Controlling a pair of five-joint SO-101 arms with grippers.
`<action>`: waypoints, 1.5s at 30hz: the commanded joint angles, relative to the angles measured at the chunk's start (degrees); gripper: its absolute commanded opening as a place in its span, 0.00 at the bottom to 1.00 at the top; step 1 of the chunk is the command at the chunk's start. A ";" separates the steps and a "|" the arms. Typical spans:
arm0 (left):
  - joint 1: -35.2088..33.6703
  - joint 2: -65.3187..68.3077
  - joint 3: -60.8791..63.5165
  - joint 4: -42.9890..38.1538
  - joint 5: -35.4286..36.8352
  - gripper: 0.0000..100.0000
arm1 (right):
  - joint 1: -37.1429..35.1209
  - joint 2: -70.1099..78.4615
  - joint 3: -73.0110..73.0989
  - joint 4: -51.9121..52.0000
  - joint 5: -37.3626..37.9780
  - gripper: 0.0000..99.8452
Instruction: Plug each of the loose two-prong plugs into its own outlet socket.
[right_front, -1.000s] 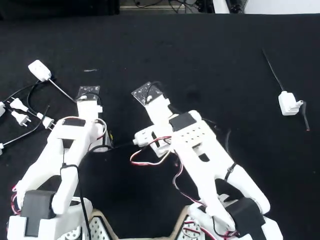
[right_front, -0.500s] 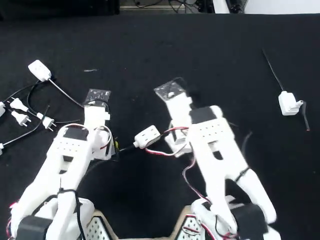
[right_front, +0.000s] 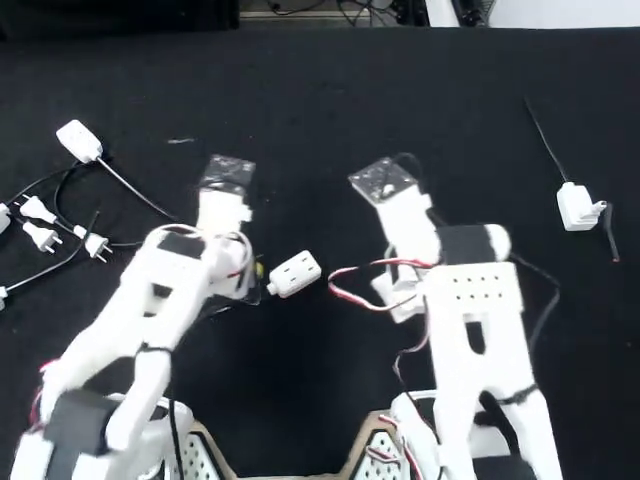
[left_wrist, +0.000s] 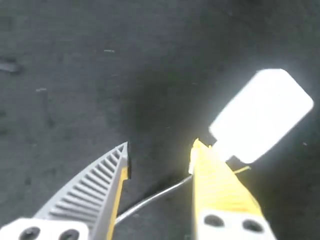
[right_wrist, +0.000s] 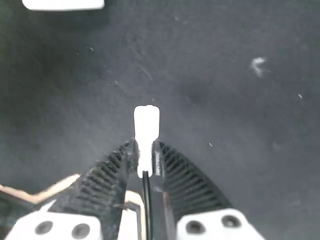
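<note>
R hand (right_wrist: 145, 147) clamps plug (right_wrist: 146, 121); outlet socket (right_front: 293, 273) lies nearby.

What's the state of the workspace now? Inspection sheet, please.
Surface: black table, flat.
Job's things: middle socket, left socket and right socket lie apart; loose plugs at the left edge; one plug in the right gripper.
Clutter: a pale fleck.
Grippers: left gripper open, the middle socket's cable between its fingers; right gripper shut on the plug.
Cables: left socket's cord runs toward the left arm; thin cord leads from the right socket.
Surroundings: wires beyond the table's far edge.
</note>
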 joint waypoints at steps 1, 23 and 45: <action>4.35 3.69 -7.25 -0.79 0.09 0.20 | 6.15 -2.24 -3.30 2.11 5.10 0.01; 14.02 3.96 -0.92 -2.99 3.16 0.20 | 13.98 -2.51 -3.38 4.04 11.08 0.01; 18.68 2.90 -3.56 7.38 -2.81 0.20 | -3.43 -2.51 -4.53 3.43 7.38 0.01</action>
